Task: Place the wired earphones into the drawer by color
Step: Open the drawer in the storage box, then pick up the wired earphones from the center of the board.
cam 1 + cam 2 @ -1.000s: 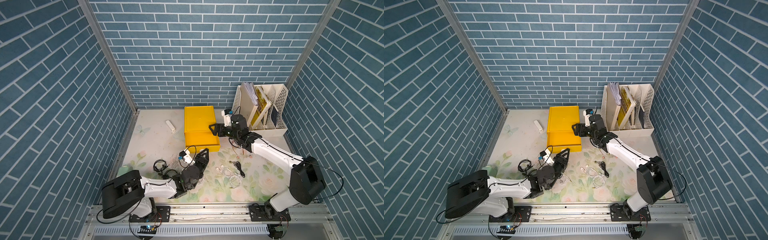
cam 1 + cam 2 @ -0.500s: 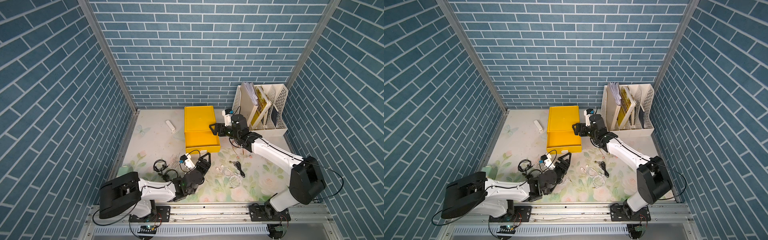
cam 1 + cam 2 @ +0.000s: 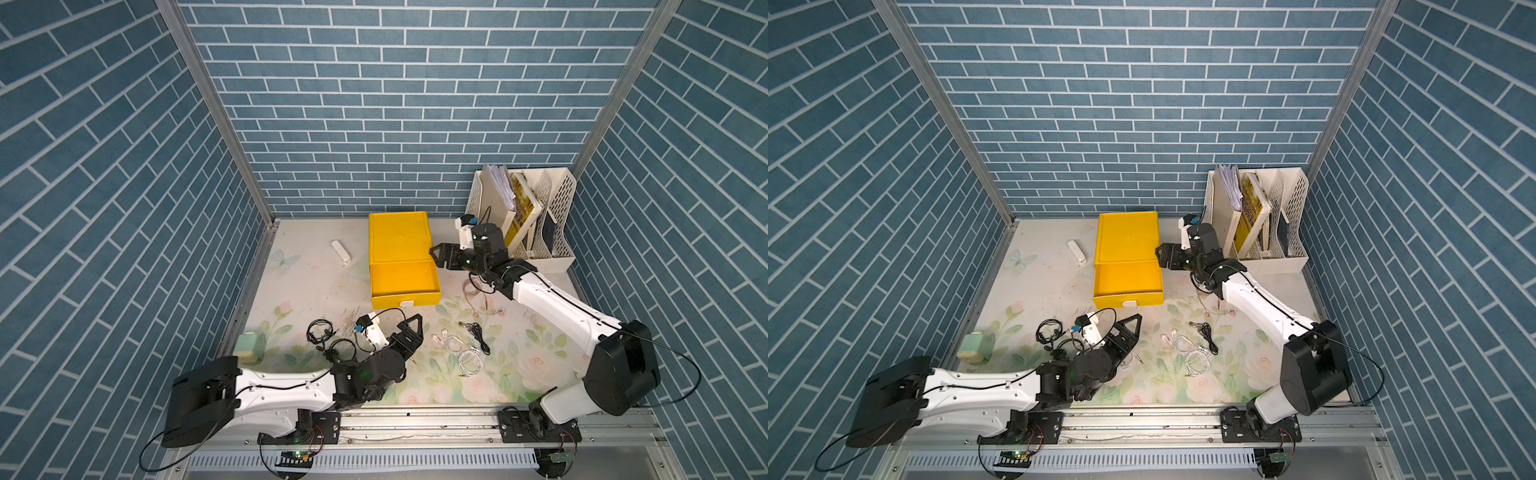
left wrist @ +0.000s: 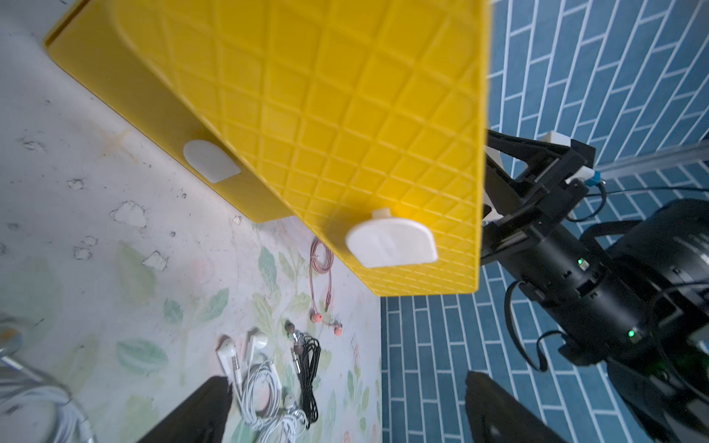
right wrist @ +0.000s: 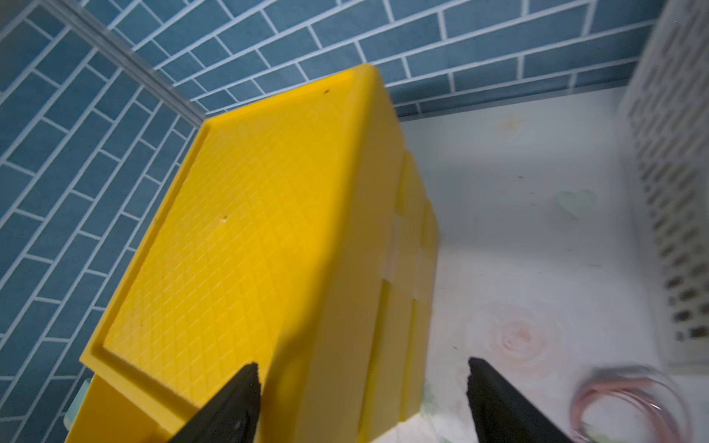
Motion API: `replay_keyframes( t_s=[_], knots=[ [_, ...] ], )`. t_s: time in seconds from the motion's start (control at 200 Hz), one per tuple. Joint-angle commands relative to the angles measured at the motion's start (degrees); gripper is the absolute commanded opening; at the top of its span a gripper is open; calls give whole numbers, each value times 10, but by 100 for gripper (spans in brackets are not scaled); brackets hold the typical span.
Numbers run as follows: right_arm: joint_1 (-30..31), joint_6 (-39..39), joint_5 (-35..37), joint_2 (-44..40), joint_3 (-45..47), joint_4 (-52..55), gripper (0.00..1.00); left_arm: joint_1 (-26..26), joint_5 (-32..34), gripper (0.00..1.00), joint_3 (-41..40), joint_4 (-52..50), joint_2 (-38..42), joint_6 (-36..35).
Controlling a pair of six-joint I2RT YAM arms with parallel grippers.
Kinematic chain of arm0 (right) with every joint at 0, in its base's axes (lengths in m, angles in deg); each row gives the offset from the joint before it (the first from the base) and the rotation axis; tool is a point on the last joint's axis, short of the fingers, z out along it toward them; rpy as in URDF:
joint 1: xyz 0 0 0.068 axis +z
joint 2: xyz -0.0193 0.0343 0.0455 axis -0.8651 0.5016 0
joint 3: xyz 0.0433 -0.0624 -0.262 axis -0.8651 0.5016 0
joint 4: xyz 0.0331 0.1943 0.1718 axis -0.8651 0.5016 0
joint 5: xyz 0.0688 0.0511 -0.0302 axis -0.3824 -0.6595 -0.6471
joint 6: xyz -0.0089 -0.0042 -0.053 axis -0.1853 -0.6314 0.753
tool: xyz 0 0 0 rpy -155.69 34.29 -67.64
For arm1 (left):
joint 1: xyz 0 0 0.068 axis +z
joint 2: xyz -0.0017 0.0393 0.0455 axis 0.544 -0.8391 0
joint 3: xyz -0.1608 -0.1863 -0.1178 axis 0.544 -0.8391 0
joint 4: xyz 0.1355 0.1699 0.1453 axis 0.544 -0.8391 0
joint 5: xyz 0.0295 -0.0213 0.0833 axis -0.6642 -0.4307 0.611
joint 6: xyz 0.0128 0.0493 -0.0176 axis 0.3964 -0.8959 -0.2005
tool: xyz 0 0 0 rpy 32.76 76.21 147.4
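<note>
Between blue brick walls (image 3: 395, 104), on the floral mat (image 3: 311, 291), left fingers (image 4: 199, 414) and right fingers (image 5: 238, 406) gape apart.

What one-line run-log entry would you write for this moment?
drawer: open, looks empty | left pincer: open, over mat | right pincer: open, beside cabinet | wired earphones: on mat

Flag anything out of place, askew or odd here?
Nothing spilled or broken. The drawer is pulled out and looks empty; black earphones, white earphones and pink earphones lie loose on the mat. Books lean askew in the file rack.
</note>
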Motion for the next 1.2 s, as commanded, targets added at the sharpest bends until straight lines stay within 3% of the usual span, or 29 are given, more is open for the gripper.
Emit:
replay_keyframes(
  t_s=[0.0, 0.12, 0.27, 0.485, 0.765, 1.195],
  knots=[
    [-77, -4, 24, -48, -30, 137, 85, -40, 56, 100, 53, -205, 67, -22],
    [-119, 20, 60, -66, -6, 185, 85, -55, 74, 100, 89, -298, 133, -72],
    [-123, 64, 93, -19, 12, 220, 82, -55, 87, 100, 145, -343, 172, -230],
    [-123, 70, 95, 54, 25, 208, 75, -55, 68, 100, 160, -289, 228, -384],
    [-117, 58, 100, 108, 48, 176, 65, -55, 63, 100, 145, -294, 246, -375],
    [-108, 37, 133, 184, 29, 148, 61, -55, 68, 100, 119, -307, 270, -340]
  ],
)
